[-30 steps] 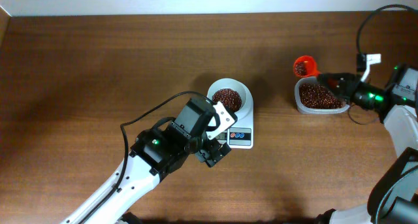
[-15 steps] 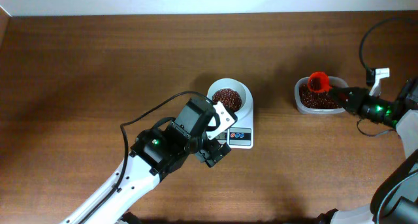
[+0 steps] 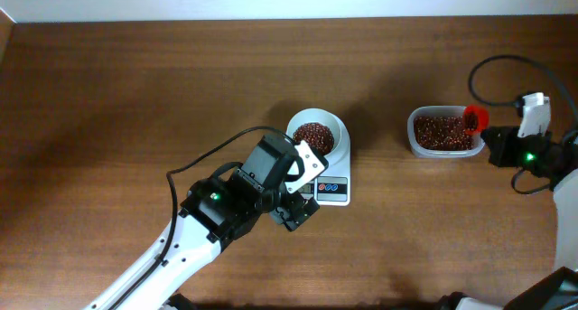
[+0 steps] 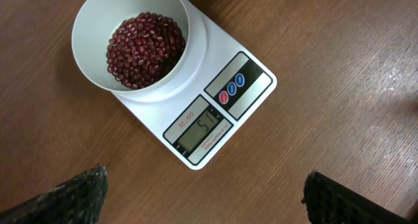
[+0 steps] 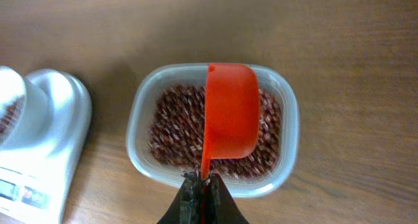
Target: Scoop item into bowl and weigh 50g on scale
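The white bowl [image 3: 317, 134] [image 4: 130, 44] sits on the white scale [image 3: 327, 185] [image 4: 225, 100] and holds a heap of reddish-brown beans [image 4: 145, 49]. The scale's display shows a figure I cannot read surely. My left gripper [image 4: 202, 198] is open and empty, hovering just in front of the scale. My right gripper [image 5: 204, 188] [image 3: 495, 145] is shut on the handle of a red scoop [image 5: 230, 112] [image 3: 473, 119]. The scoop hangs tipped over the clear tub [image 5: 287, 113] [image 3: 442, 134] of beans at the right.
The brown wooden table [image 3: 135, 93] stretches left and behind. A black cable [image 3: 497, 66] loops above the right arm. The left arm's body [image 3: 235, 201] lies in front of the scale.
My right gripper has drawn back to the right, carrying the red scoop from the tub's left end to its right end. The left arm, bowl and scale have not moved.
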Robot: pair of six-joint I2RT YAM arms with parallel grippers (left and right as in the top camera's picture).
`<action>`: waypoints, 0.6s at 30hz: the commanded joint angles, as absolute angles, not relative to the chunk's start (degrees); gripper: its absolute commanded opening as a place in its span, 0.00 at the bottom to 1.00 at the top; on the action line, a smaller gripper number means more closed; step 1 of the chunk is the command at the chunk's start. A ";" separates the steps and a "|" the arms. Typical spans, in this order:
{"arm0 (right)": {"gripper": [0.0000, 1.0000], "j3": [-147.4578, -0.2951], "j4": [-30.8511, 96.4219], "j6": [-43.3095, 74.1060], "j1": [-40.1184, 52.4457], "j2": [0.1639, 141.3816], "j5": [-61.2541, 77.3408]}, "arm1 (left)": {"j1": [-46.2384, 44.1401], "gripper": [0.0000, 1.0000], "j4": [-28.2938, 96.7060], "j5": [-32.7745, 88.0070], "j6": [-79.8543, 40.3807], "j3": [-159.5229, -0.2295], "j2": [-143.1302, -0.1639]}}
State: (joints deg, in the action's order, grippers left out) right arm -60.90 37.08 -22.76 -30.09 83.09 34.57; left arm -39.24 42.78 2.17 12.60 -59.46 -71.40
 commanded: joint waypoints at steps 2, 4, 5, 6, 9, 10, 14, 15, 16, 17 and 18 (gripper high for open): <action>0.04 -61.08 37.08 -28.99 -24.58 82.06 23.35 | -38.94 0.99 42.65 2.81 12.03 -59.29 -70.70; 0.04 -61.08 37.04 -29.85 -21.19 82.06 17.21 | -38.94 0.99 42.65 2.81 12.03 -59.29 -70.70; 0.04 -61.08 36.88 -30.24 -20.01 82.06 16.10 | -38.94 0.99 42.65 2.81 12.03 -59.29 -70.70; 0.04 -61.08 36.21 -30.24 -18.81 82.06 16.01 | -38.94 0.99 42.65 2.81 12.03 -59.29 -70.70; 0.04 -61.08 34.72 -30.24 -17.61 82.06 15.81 | -38.94 0.99 42.65 2.81 12.03 -59.29 -70.70; 0.04 -61.08 34.70 -30.22 -17.63 82.04 15.86 | -38.94 0.99 42.65 2.81 12.03 -59.29 -70.70; 0.04 -61.10 34.52 -32.01 -17.63 81.34 19.25 | -38.94 0.99 42.65 2.81 12.03 -59.29 -70.70; 0.04 -61.10 34.52 -33.21 -17.61 81.25 18.24 | -38.94 0.99 42.65 2.81 12.03 -59.29 -70.70; 0.04 -61.10 34.26 -34.30 -17.63 81.12 16.40 | -38.94 0.99 42.65 2.81 12.03 -59.29 -70.70; 0.04 -61.10 33.78 -34.33 -17.63 81.08 16.01 | -38.94 0.99 42.65 2.81 12.03 -59.29 -70.70; 0.04 -61.10 33.61 -34.28 -17.61 81.03 16.27 | -38.94 0.99 42.65 2.81 12.03 -59.29 -70.70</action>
State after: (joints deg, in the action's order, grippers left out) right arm -60.90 34.13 -32.80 -17.96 82.91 17.32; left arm -39.24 42.81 2.17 12.60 -59.46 -71.40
